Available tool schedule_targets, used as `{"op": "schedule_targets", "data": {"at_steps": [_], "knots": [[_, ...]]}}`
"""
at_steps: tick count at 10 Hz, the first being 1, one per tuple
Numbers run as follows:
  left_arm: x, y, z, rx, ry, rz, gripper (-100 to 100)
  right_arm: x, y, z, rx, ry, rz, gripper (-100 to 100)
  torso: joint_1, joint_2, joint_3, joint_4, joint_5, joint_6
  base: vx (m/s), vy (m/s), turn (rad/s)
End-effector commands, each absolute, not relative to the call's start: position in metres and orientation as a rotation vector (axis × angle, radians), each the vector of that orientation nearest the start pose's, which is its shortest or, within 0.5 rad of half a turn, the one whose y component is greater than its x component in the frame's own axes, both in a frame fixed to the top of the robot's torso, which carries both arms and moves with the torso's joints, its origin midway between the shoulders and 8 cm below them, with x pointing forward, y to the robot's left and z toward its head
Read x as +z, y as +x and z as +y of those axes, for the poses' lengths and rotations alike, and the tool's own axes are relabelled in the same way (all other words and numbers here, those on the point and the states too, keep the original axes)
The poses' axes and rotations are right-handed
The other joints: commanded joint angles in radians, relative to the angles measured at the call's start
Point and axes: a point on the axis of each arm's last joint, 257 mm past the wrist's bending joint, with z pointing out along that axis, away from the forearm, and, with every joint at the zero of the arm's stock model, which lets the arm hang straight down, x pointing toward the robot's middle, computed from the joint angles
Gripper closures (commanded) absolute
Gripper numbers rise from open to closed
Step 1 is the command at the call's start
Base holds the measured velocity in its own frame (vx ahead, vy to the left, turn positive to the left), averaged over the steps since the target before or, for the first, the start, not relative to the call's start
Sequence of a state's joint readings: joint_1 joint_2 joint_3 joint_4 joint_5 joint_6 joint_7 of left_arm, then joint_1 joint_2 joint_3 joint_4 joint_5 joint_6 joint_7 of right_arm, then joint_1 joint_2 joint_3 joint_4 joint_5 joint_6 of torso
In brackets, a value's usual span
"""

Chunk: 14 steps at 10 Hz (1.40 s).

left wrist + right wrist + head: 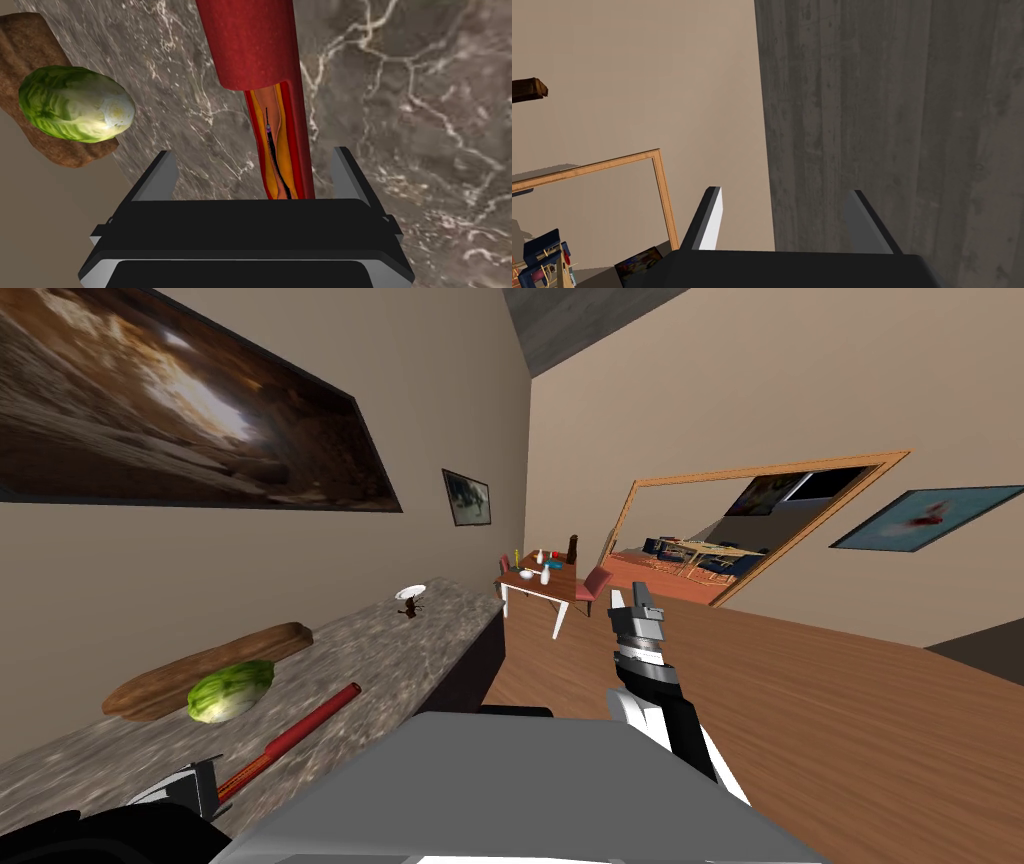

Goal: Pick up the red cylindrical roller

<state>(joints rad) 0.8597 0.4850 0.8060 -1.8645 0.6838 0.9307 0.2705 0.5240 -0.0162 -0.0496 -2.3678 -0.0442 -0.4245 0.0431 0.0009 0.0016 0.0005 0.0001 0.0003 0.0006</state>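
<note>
**Left gripper open around the roller's end**

One grey marbled counter (440, 623) runs along the wall on my left. Everything near lies on it. Well beyond its far end stands one small table (541, 586) with two red chairs. The bottles on it are too small to count.

One brown board (170, 676) lies on the counter by the wall. It is the longest thing there.

One red roller (305, 730) lies flat on the counter between the board and the counter's front edge, apart from both. Its near end reaches the left gripper (205, 785). In the left wrist view the thick red body of the roller (252, 45) lies past the fingertips. A thinner red and orange end runs back between the two fingers (160, 175). They stand wide apart with a gap on each side and touch nothing.

One green cabbage (232, 690) rests against the board's front edge. It is beside the roller on the wall side, near but not touching. In the wrist view the cabbage (75, 104) lies off to one side of the fingers and overlaps the board (22, 50).

The right gripper (633, 603) is raised over the floor, right of the counter. Its fingers (711, 220) are also spread and hold nothing.

One small white dish (410, 591) sits at the counter's far end with one dark bit just beside it, both well away from the roller.
</note>
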Motion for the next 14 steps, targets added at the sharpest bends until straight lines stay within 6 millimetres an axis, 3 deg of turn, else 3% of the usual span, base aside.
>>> {"op": "schedule_targets", "data": {"at_steps": [1, 3, 4, 8, 9, 10, 13, 14], "knots": [[-0.314, 0.050, 0.681, -0.136, -2.362, 0.756, -100, 0.043, 0.333, -0.298, 1.233, 0.656, 0.614, 0, 0.000, 0.000, 0.000, 0.000, 0.000, 0.000, 0.014, 0.033, -0.027], [-0.317, 0.050, 0.682, -0.135, -2.364, 0.755, -100, 0.043, 0.333, -0.298, 1.233, 0.656, 0.614, 0, 0.001, -0.001, -0.001, 0.000, 0.000, 0.000, 0.014, 0.027, -0.013], [-0.317, 0.050, 0.683, -0.135, -2.362, 0.756, 100, 0.043, 0.333, -0.298, 1.233, 0.656, 0.614, 0, 0.000, 0.000, 0.000, 0.000, 0.000, 0.000, 0.000, 0.000, 0.000], [-0.318, 0.050, 0.682, -0.137, -2.364, 0.753, 100, 0.043, 0.333, -0.298, 1.233, 0.656, 0.614, 0, -0.002, 0.000, 0.000, 0.000, -0.002, 0.000, 0.000, 0.000, 0.000], [-0.318, 0.050, 0.682, -0.136, -2.365, 0.754, 0, 0.043, 0.333, -0.298, 1.233, 0.656, 0.614, 0, -0.003, 0.000, 0.000, 0.000, -0.002, 0.000, 0.000, 0.000, 0.000], [-0.310, 0.050, 0.680, -0.138, -2.361, 0.758, 100, 0.043, 0.333, -0.298, 1.233, 0.656, 0.614, 0, -0.003, 0.000, 0.000, 0.000, -0.002, 0.000, -0.011, -0.019, 0.025], [-0.304, 0.051, 0.680, -0.140, -2.360, 0.761, 100, 0.043, 0.333, -0.298, 1.233, 0.656, 0.614, 0, -0.008, 0.002, 0.001, 0.000, -0.005, 0.000, -0.015, -0.030, 0.018], [-0.304, 0.051, 0.679, -0.139, -2.362, 0.761, 0, 0.043, 0.333, -0.298, 1.233, 0.656, 0.614, 0, -0.007, 0.001, 0.001, 0.000, -0.005, 0.000, 0.000, 0.000, 0.000]]}}
